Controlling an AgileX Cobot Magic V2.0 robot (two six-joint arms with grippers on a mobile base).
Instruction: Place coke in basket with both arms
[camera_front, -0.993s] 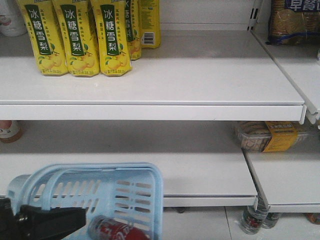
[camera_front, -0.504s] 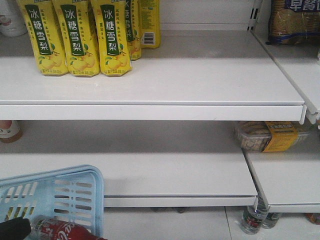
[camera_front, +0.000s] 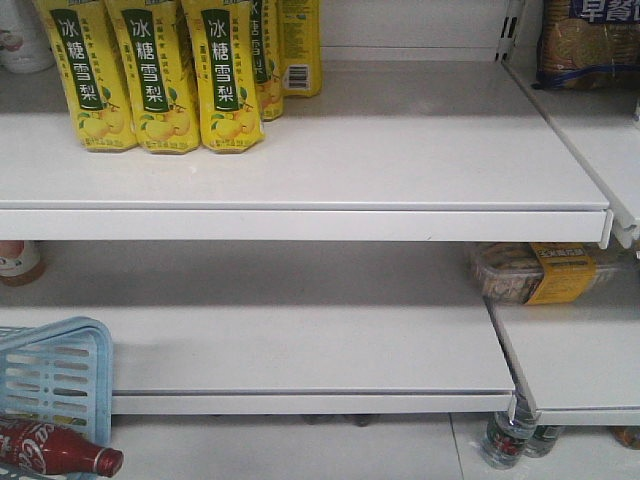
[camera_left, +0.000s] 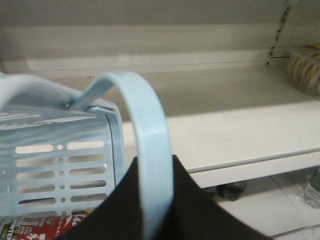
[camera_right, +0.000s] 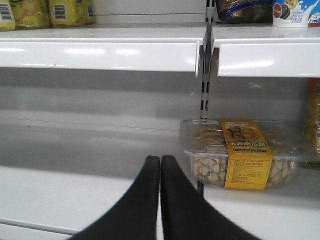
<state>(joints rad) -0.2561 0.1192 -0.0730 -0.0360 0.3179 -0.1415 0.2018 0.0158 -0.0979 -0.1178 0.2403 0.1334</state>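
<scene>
Front view: the light blue basket (camera_front: 55, 375) sits at the bottom left edge, and the coke (camera_front: 55, 450) lies on its side inside it, a red bottle with its cap pointing right. Yellow pear drink cartons (camera_front: 160, 75) line the upper shelf (camera_front: 400, 170).

Left wrist view: the left end effector (camera_left: 165, 210) is clamped on the basket handle (camera_left: 147, 135).

Right wrist view: the right end effector (camera_right: 160, 165) has its fingers pressed together with nothing between them, next to a biscuit box (camera_right: 245, 160).

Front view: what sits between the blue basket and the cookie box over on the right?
Nothing. In the front view only bare white shelf stretches from the basket across to the cookie box.
</scene>
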